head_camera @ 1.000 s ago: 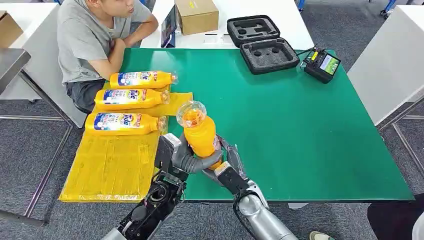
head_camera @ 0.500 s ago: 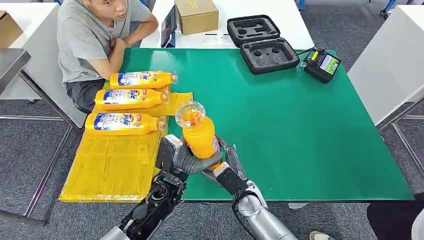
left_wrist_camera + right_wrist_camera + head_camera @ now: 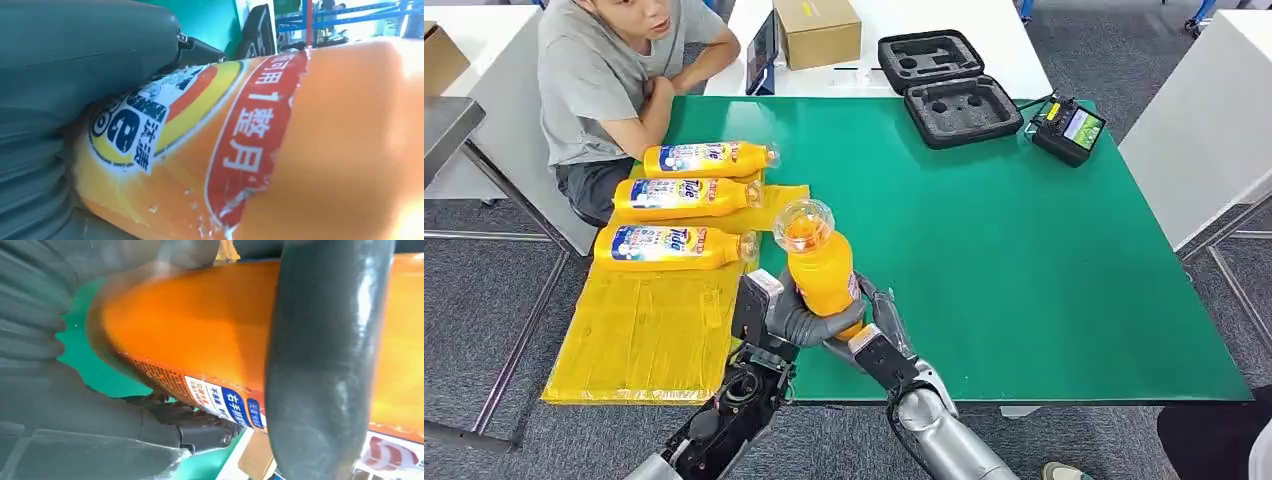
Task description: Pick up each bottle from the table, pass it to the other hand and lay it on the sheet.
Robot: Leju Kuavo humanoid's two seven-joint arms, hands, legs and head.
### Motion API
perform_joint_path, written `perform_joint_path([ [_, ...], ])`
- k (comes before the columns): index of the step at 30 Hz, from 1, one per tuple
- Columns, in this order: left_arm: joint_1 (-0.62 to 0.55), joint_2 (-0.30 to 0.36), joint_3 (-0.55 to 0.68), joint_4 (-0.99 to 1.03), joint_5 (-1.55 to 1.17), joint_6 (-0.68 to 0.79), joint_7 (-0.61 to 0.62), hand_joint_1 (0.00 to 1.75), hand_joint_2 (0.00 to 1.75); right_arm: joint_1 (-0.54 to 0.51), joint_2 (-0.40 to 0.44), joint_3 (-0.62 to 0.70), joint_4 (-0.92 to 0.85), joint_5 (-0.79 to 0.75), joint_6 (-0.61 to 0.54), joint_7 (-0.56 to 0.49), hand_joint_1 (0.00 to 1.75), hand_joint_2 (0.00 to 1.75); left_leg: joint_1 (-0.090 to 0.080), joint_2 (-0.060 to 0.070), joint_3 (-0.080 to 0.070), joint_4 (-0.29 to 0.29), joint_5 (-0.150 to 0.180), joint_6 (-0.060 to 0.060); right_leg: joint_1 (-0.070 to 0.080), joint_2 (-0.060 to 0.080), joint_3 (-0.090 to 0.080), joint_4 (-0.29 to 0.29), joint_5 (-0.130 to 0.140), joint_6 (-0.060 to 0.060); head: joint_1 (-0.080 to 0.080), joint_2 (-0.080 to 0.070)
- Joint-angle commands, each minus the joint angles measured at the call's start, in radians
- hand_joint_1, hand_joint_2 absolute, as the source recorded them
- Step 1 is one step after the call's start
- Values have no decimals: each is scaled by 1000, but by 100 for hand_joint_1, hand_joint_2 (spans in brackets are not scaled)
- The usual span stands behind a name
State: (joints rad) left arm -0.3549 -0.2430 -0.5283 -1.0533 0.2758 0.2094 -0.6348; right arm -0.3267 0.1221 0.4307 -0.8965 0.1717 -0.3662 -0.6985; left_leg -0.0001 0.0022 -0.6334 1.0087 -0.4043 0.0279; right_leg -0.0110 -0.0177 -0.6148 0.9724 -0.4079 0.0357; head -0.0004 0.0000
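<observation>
My left hand (image 3: 799, 318) wraps the upright orange bottle (image 3: 822, 268) above the green table's (image 3: 1024, 260) near edge, while my right hand (image 3: 874, 335) also clasps it. Three bottles (image 3: 679, 196) already lie on the yellow sheet (image 3: 649, 335); this one remains mid-handover, I'd judge.

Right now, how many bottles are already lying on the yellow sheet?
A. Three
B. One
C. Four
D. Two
A. Three orange bottles lie on their sides in a row on the yellow sheet, while a fourth bottle stands upright off the sheet, with the left hand and the right hand on it over the green table.
</observation>
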Motion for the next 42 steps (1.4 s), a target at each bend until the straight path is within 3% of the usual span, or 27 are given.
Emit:
perform_joint_path([
  [1,-17,22,-30,-58,8,-9,1,175,175,-17,29,34,74,-12,50,0,141,175,1,1,4,0,-2,-2,1,2,4,0,-1,-1,0,0],
  [12,-17,23,-27,-61,5,-2,-2,175,175,-17,29,33,76,-12,51,0,141,175,0,0,3,0,-1,-1,0,1,2,0,-1,-1,0,0],
  [13,-16,25,-25,-65,1,4,-4,175,175,-17,32,31,81,-14,55,0,113,175,1,0,6,0,-3,-2,1,2,5,0,-2,-2,0,0],
  [14,-16,28,-21,-70,-2,12,-6,175,175,-16,32,28,86,-16,60,0,42,175,1,0,4,0,-2,-2,1,1,4,0,-2,-1,0,0],
  [15,-14,29,-17,-77,-8,23,-8,175,175,-16,35,24,90,-22,69,0,12,175,1,0,3,0,-1,-1,1,1,2,0,-1,-1,0,0],
  [16,-12,32,-12,-84,-8,28,-7,175,175,-16,37,20,91,-26,74,0,0,175,1,1,5,0,-3,-2,1,2,5,0,-2,-2,0,0],
  [28,6,81,103,-142,-19,131,-19,175,175,45,40,46,12,-32,181,0,0,175,2,1,6,0,-3,-2,1,2,5,-1,-2,-2,0,0],
  [31,12,94,117,-144,-22,136,-27,175,175,50,35,49,17,-25,179,0,0,175,2,2,12,-1,-5,-3,1,5,10,-1,-4,-3,0,0],
  [34,5,106,130,-150,-67,179,-53,175,175,48,33,36,42,-32,179,0,0,175,2,0,3,-1,-1,-1,1,1,3,-1,-1,-1,0,0],
  [42,5,106,130,-150,-67,179,-53,175,175,48,33,36,42,-32,179,0,0,175,1,-1,4,-1,-1,-1,0,1,3,0,-2,-1,0,0],
])
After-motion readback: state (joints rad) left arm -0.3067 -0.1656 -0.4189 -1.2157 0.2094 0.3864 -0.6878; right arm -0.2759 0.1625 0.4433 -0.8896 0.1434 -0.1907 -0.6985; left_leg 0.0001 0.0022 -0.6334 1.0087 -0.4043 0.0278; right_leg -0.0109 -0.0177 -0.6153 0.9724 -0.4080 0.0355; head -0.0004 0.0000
